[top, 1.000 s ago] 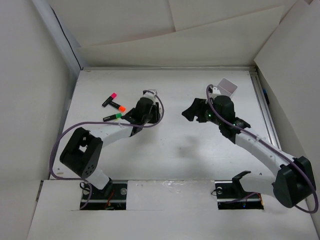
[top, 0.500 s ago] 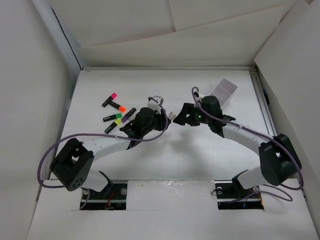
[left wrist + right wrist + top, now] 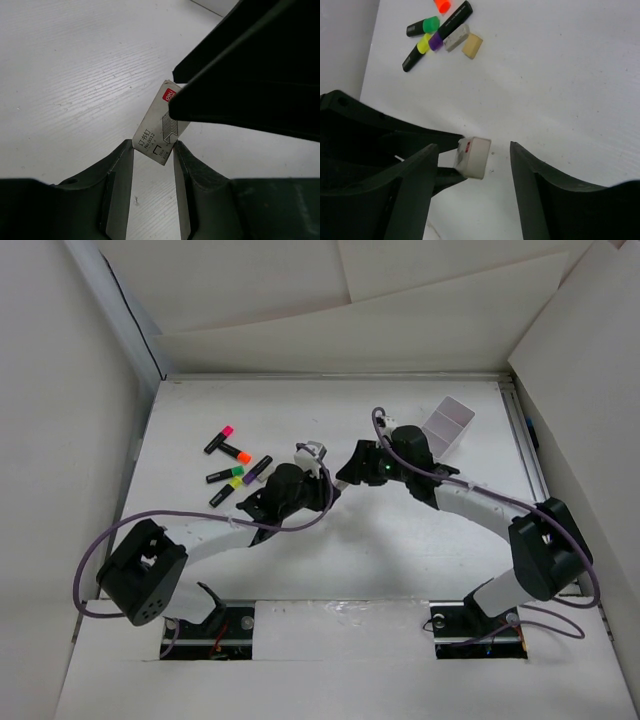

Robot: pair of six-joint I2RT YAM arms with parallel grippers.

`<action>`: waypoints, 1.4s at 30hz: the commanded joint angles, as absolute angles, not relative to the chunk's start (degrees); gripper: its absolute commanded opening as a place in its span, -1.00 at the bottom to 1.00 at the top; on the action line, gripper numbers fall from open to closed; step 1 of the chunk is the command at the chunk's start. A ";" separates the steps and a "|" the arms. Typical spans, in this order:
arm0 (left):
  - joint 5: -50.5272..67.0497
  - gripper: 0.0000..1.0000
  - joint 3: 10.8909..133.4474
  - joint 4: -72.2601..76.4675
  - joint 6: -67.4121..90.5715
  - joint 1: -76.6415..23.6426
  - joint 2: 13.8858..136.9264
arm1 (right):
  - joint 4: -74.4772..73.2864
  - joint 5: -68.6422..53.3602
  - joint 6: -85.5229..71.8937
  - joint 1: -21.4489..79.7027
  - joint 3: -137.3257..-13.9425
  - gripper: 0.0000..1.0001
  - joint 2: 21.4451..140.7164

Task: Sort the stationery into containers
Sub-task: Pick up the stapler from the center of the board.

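One staple box [image 3: 155, 127] pinched in the left end effector [image 3: 154, 147], label legible only from that wrist; right end effector [image 3: 472, 147] straddles it, jaws apart. Overhead, highlighters [image 3: 240, 454] lie at its nine o'clock.

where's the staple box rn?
Staple box is mid-table in the top view, clamped in the left gripper, inside the open right gripper, right of the markers.

Your left arm [image 3: 210, 545] and right arm [image 3: 475, 505] have white links and black joints, a purple cable [image 3: 80, 580] trails each, and the fingers [image 3: 117, 200] are black.
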State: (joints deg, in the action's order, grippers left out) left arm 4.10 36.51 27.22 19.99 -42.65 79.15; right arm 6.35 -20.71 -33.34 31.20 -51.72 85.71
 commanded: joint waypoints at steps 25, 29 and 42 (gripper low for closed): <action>1.05 -0.22 32.08 33.22 20.04 -42.63 69.26 | 10.37 -23.55 -37.18 30.94 -55.90 -0.70 87.98; 0.70 0.30 31.03 33.22 20.04 -42.63 67.42 | 10.37 -23.03 -37.18 30.41 -55.90 -0.70 87.98; -6.30 0.30 28.30 32.27 22.93 -42.63 61.35 | 5.90 -14.46 -35.95 18.13 -56.86 -0.73 81.40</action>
State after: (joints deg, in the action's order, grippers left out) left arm -1.96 29.10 30.98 21.17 -42.65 63.40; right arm 6.50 -20.88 -37.17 22.68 -53.95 86.21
